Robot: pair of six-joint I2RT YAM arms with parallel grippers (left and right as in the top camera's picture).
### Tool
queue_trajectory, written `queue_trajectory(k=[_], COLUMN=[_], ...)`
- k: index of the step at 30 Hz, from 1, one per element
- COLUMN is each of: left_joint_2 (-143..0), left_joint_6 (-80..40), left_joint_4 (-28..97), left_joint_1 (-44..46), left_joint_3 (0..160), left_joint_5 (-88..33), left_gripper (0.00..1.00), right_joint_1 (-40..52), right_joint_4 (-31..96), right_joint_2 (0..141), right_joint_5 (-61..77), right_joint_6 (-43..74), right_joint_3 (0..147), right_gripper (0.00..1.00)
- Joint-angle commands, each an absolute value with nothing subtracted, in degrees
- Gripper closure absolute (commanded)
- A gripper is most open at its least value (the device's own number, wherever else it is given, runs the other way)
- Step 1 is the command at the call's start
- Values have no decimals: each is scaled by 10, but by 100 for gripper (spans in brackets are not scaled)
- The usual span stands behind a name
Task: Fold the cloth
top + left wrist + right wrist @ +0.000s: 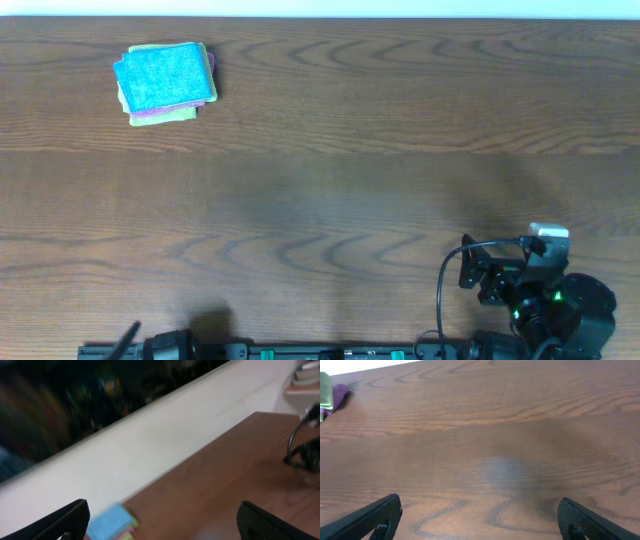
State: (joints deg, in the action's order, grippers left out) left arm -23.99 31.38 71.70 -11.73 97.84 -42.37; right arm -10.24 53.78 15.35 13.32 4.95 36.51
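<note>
- Cloths at far left: a pile of cloths (165,82) sits near the far-left corner of the table (330,190). A blue cloth (164,75) is on top, with pink and green edges showing beneath it. Every piece I can make out there looks squared off and folded.
- Left gripper (164,515), down at the near edge on my left, is tilted up toward the white wall (150,445). Its jaws stand wide apart with nothing in them. Its view is blurred, but the pile shows just inside the left one of its fingers (60,522), well away across the wood.
- Bare wood fills the middle of the table, and I see no cloth lying flat anywhere on it.
- Right gripper (480,525), at the near-right corner, looks low across the tabletop. Its jaws are spread wide and hold nothing. Only a green and purple edge of the pile reaches the top-left corner of its view.
- Progress, as I judge it: either the folding is finished and the pile is the result, or a cloth has yet to be drawn from it and spread out. The pictures do not settle which.
- Both arms are well apart from the pile, so any further fold would begin with a long reach to the far-left corner.
</note>
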Motion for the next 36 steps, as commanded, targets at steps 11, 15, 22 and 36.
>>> queue_trajectory(k=[11, 15, 22, 36], left_joint_2=[-21, -3, -3, -2], left_joint_6=[386, 386, 386, 391], left_joint_4=[473, 409, 339, 255], left_joint_1=[-63, -61, -39, -26], left_joint_3=[575, 481, 371, 171], left_joint_5=[-314, -294, -255, -236], left_gripper=[5, 5, 5, 5], right_joint_1=[-97, -97, -97, -97], right_joint_4=[538, 538, 538, 538], right_joint_2=[153, 153, 153, 153], right_joint_5=[135, 135, 135, 135], right_joint_6=[42, 42, 42, 42], right_joint_3=[361, 361, 361, 361], right_gripper=[1, 1, 1, 1])
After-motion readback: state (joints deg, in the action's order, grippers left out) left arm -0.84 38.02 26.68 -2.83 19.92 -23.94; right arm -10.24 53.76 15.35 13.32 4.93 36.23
